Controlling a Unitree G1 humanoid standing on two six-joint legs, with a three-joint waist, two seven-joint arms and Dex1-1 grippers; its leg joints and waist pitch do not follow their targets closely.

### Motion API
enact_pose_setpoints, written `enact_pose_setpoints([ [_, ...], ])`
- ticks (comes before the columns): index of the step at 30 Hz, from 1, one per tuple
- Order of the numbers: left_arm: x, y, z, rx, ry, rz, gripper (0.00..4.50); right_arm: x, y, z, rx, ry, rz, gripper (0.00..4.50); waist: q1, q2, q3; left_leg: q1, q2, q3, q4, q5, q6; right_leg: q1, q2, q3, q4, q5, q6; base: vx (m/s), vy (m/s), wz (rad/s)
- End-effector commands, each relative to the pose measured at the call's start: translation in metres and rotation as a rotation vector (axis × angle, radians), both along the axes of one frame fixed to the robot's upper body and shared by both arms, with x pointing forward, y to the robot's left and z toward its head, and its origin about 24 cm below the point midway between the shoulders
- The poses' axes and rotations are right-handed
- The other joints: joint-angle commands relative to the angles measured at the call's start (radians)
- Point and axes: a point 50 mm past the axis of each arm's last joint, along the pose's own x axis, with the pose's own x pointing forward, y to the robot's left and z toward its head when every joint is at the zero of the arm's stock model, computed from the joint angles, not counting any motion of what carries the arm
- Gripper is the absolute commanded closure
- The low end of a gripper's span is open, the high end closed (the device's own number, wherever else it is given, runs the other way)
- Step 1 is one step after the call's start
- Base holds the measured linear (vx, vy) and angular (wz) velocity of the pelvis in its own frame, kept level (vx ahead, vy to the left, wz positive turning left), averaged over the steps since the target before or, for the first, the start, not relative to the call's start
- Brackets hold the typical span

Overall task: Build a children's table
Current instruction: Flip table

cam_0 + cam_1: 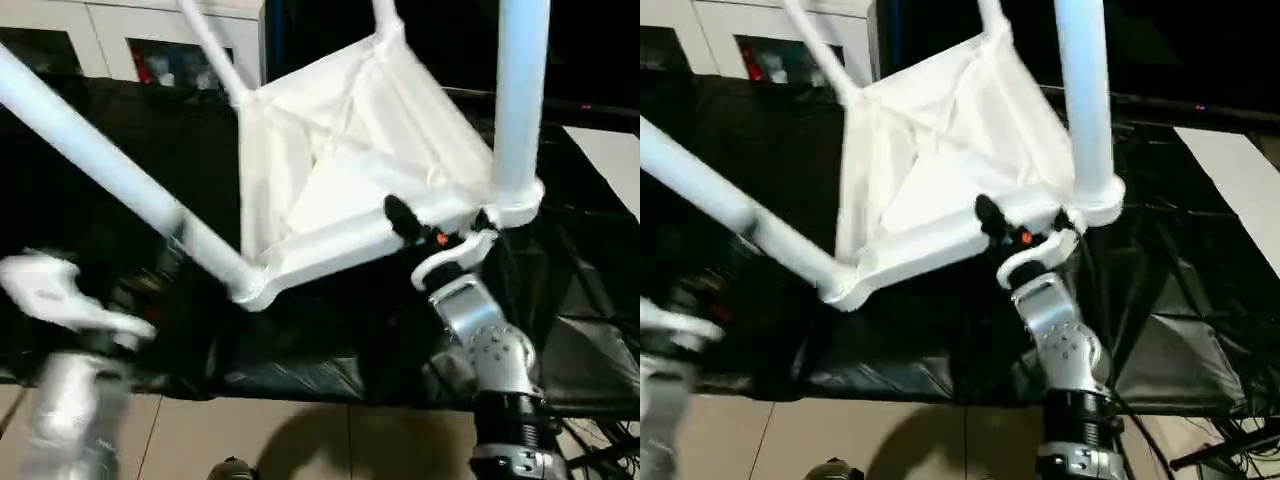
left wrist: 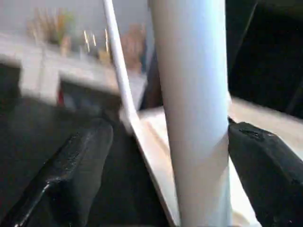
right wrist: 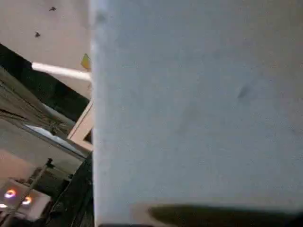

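Pretty dim room, black backdrop swallows detail. The white tabletop (image 1: 350, 160) blows out bright, left forearm (image 1: 70, 400) is smeared with motion blur, and the right wrist view is just soft, unfocused white plastic.

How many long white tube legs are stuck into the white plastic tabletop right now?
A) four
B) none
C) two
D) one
A: four long white tube legs rise from the corner sockets of the white plastic tabletop: near left, far left, far right, near right.
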Motion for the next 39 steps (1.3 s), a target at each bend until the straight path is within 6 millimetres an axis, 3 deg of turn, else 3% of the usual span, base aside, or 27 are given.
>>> enact_pose_setpoints([
  [1,-0.013,0.048,-0.017,-0.007,0.108,0.257,0.27,-0.010,-0.077,0.024,-0.118,-0.137,-0.314,2.46,-0.008,0.011,-0.057,0.023,0.032,-0.001,-0.074,-0.149,-0.064,0.025,-0.053,0.040,-0.062,-0.031,-0.075,0.000,0.000,0.00],
  [2,-0.011,0.047,-0.018,-0.007,0.114,0.248,0.27,-0.011,-0.079,0.026,-0.132,-0.139,-0.324,2.46,0.001,0.007,-0.058,0.032,0.028,0.005,-0.069,-0.153,-0.055,0.019,-0.049,0.043,-0.065,-0.022,-0.063,0.000,0.000,0.00],
  [3,-0.010,0.044,-0.020,-0.005,0.136,0.233,0.27,-0.011,-0.081,0.028,-0.145,-0.143,-0.340,2.46,0.002,0.006,-0.060,0.027,0.028,0.004,-0.069,-0.141,-0.050,0.024,-0.051,0.044,-0.062,-0.010,-0.061,0.000,0.000,0.00],
  [4,-0.010,0.044,-0.020,-0.004,0.141,0.230,0.27,-0.011,-0.082,0.028,-0.148,-0.144,-0.343,2.46,0.014,0.008,-0.064,0.025,0.032,0.002,-0.067,-0.110,-0.042,0.027,-0.053,0.042,-0.057,0.021,-0.056,0.000,0.000,0.00],
  [6,-0.008,0.033,-0.029,-0.020,0.207,0.155,0.27,-0.010,-0.087,0.036,-0.193,-0.151,-0.385,2.46,0.019,0.011,-0.062,0.019,0.033,0.000,-0.071,-0.104,-0.050,0.024,-0.053,0.039,-0.056,0.013,-0.056,0.000,0.000,0.00],
  [8,-0.009,0.031,-0.031,-0.029,0.200,0.139,0.27,-0.009,-0.087,0.040,-0.222,-0.157,-0.390,2.46,0.012,0.008,-0.057,0.015,0.031,-0.002,-0.079,-0.177,-0.067,0.025,-0.058,0.038,-0.067,-0.104,-0.051,0.000,0.000,0.00],
  [11,-0.010,0.033,-0.030,-0.037,0.172,0.157,0.27,-0.007,-0.085,0.045,-0.284,-0.163,-0.372,2.47,-0.003,0.004,-0.056,0.013,0.030,-0.005,-0.080,-0.223,-0.071,0.026,-0.060,0.040,-0.076,-0.182,-0.043,0.000,0.000,0.00],
  [15,-0.009,0.049,-0.010,0.048,0.073,0.272,0.27,-0.005,-0.077,0.053,-0.384,-0.187,-0.332,2.48,-0.015,-0.004,-0.057,0.008,0.029,-0.006,-0.077,-0.202,-0.053,0.028,-0.056,0.040,-0.076,-0.171,-0.039,0.000,0.000,0.00],
  [21,-0.008,0.068,0.020,0.117,-0.053,0.389,0.27,0.000,-0.069,0.063,-0.481,-0.222,-0.308,2.49,-0.031,-0.003,-0.060,0.011,0.027,-0.005,-0.072,-0.160,-0.046,0.027,-0.051,0.037,-0.065,-0.105,-0.059,0.000,0.000,0.00],
  [22,-0.008,0.072,0.025,0.133,-0.068,0.416,0.27,0.001,-0.068,0.064,-0.508,-0.227,-0.305,2.49,-0.031,-0.008,-0.061,0.013,0.028,-0.004,-0.071,-0.156,-0.044,0.027,-0.052,0.037,-0.065,-0.100,-0.060,0.000,0.000,0.00],
  [23,-0.008,0.076,0.030,0.144,-0.081,0.436,0.27,0.002,-0.066,0.066,-0.542,-0.233,-0.300,2.49,-0.029,-0.003,-0.061,0.014,0.027,-0.004,-0.070,-0.153,-0.047,0.026,-0.051,0.037,-0.063,-0.098,-0.062,0.000,0.000,0.00],
  [24,-0.006,0.080,0.037,0.161,-0.096,0.441,0.27,0.003,-0.064,0.067,-0.577,-0.238,-0.293,2.49,-0.030,-0.007,-0.062,0.014,0.026,-0.004,-0.070,-0.151,-0.048,0.025,-0.050,0.037,-0.063,-0.098,-0.061,0.000,0.000,0.00],
  [26,-0.004,0.083,0.043,0.169,-0.108,0.440,0.27,0.003,-0.062,0.067,-0.607,-0.240,-0.288,2.49,-0.026,-0.004,-0.061,0.020,0.028,-0.005,-0.072,-0.162,-0.061,0.021,-0.049,0.036,-0.063,-0.102,-0.057,0.000,0.000,0.00],
  [29,0.002,0.087,0.058,0.195,-0.135,0.412,0.27,0.004,-0.059,0.067,-0.657,-0.238,-0.284,2.49,-0.023,-0.006,-0.063,0.026,0.027,-0.005,-0.073,-0.194,-0.082,0.016,-0.048,0.036,-0.061,-0.110,-0.054,0.000,0.000,0.00],
  [30,0.006,0.088,0.068,0.216,-0.148,0.381,0.27,0.005,-0.056,0.067,-0.690,-0.236,-0.281,2.49,-0.024,-0.011,-0.063,0.025,0.027,-0.006,-0.074,-0.199,-0.084,0.017,-0.048,0.036,-0.061,-0.113,-0.054,0.000,0.000,0.00],
  [31,0.007,0.089,0.073,0.231,-0.153,0.365,0.27,0.005,-0.054,0.066,-0.705,-0.237,-0.276,2.49,-0.019,-0.007,-0.063,0.031,0.024,-0.004,-0.074,-0.220,-0.091,0.010,-0.046,0.036,-0.062,-0.134,-0.049,0.000,0.000,0.00],
  [33,0.013,0.091,0.086,0.270,-0.147,0.310,0.27,0.005,-0.049,0.063,-0.733,-0.218,-0.285,2.49,-0.021,-0.012,-0.064,0.026,0.028,-0.009,-0.079,-0.227,-0.107,0.016,-0.049,0.035,-0.058,-0.126,-0.052,0.000,0.000,0.00],
  [34,0.014,0.091,0.088,0.274,-0.148,0.303,0.27,0.005,-0.049,0.062,-0.736,-0.216,-0.287,2.49,-0.019,-0.010,-0.065,0.030,0.027,-0.008,-0.078,-0.229,-0.112,0.013,-0.049,0.034,-0.057,-0.123,-0.053,0.000,0.000,0.00],
  [37,0.022,0.080,0.107,0.331,-0.106,0.138,0.27,0.004,-0.039,0.055,-0.796,-0.176,-0.327,2.50,-0.021,-0.009,-0.063,0.032,0.026,-0.010,-0.082,-0.260,-0.134,0.008,-0.047,0.033,-0.055,-0.143,-0.054,0.000,0.000,0.00],
  [39,0.024,0.065,0.110,0.373,-0.082,0.019,0.27,0.004,-0.033,0.050,-0.815,-0.155,-0.342,2.51,-0.019,-0.012,-0.063,0.037,0.026,-0.011,-0.085,-0.322,-0.152,0.000,-0.048,0.033,-0.057,-0.189,-0.054,0.000,0.000,0.00],
])
